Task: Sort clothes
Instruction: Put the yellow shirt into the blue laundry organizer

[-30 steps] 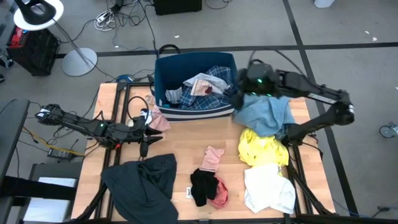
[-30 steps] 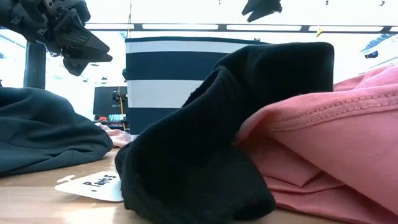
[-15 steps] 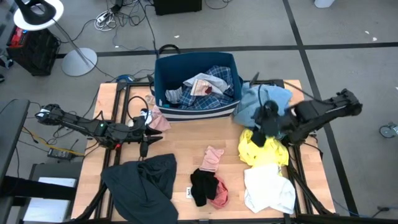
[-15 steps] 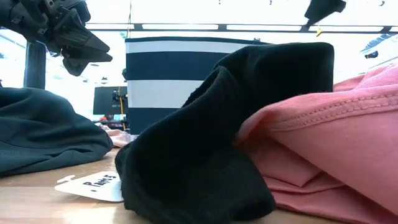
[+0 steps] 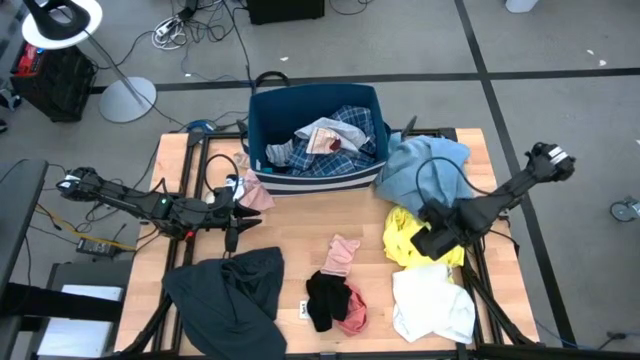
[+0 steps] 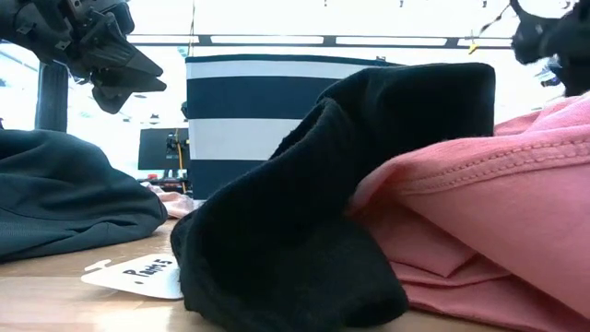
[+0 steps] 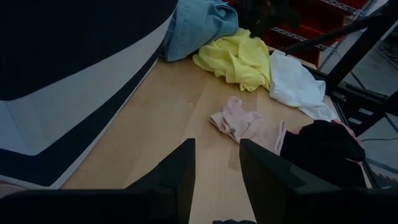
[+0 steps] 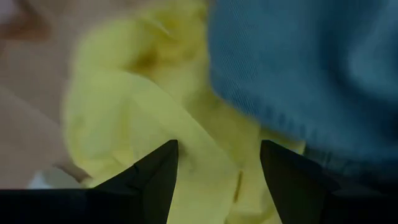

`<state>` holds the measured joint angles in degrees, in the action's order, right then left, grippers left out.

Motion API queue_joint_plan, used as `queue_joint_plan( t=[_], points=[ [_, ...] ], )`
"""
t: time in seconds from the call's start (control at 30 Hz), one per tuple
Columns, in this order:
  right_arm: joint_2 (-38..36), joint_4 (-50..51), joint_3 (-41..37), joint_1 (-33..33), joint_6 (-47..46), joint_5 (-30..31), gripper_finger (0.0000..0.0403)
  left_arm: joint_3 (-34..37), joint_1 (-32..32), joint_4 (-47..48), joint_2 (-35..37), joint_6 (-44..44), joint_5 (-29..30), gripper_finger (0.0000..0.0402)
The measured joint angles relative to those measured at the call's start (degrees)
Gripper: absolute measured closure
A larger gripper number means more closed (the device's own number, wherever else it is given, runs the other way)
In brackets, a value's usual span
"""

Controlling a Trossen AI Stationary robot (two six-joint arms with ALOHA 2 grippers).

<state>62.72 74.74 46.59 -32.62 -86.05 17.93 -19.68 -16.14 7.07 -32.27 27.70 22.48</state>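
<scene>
- Our right gripper hangs over the yellow garment on the right side of the table, its fingers spread apart with nothing between them — only yellow cloth lies below.
- Our left gripper waits at the left side of the table, just beside the striped bin; its fingers are parted and hold nothing.
- The light blue garment lies heaped at the bin's right end, touching the yellow one.
- The white garment sits at the near right corner, just beside the yellow one.
- A pale pink piece, a black piece and a deeper pink piece lie mid-table — the last two touching.
- The dark grey garment spreads over the near left corner.
- Plaid cloth fills the bin.
</scene>
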Motion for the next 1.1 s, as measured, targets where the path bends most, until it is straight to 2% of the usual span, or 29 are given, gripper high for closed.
queue_joint_plan(
  t=[0.1, 0.2, 0.43, 0.6, 0.7, 0.83, 0.87, 1.0, 1.1],
  points=[
    [0.15, -2.88, -3.89, -1.31, -6.74, -4.11, 0.0176, 0.00, 0.00, 0.00, 0.00, 0.02, 0.00, 0.0270],
    [0.15, -9.82, -8.29, -2.23, -10.28, -4.55, 0.0176, 0.00, 0.00, 0.02, 0.00, 0.02, 0.00, 0.0270],
    [0.05, -29.19, -19.38, -1.93, -10.48, -3.79, 0.0176, 0.00, 0.00, 0.02, 0.00, 0.02, 0.00, 0.0270],
    [-0.13, -31.71, -22.34, -1.51, -9.89, -1.04, 0.0181, 0.00, 0.00, 0.00, 0.00, 0.04, 0.00, 0.0270],
    [0.32, -31.68, -21.39, -1.38, -7.72, 4.53, 0.0232, 0.00, 0.00, -0.16, 0.00, 0.04, 0.00, 0.0270],
    [0.48, -29.58, -18.13, -1.02, 0.21, 8.37, 0.0369, 0.00, 0.00, -0.50, 0.00, 0.04, 0.18, 0.0270],
    [0.48, -28.97, -17.16, -0.77, 2.49, 8.66, 0.0381, 0.00, 0.00, -0.66, 0.00, 0.02, 0.26, 0.0270],
    [0.48, -22.17, -10.70, 0.58, 6.78, 8.88, 0.0383, 0.00, 0.00, -1.62, -0.02, -0.15, 0.37, 0.0270],
    [0.48, -16.37, -3.59, 1.00, 11.75, 11.69, 0.0390, 0.00, 0.00, -1.68, -0.02, -0.21, 0.37, 0.0270]
  ],
)
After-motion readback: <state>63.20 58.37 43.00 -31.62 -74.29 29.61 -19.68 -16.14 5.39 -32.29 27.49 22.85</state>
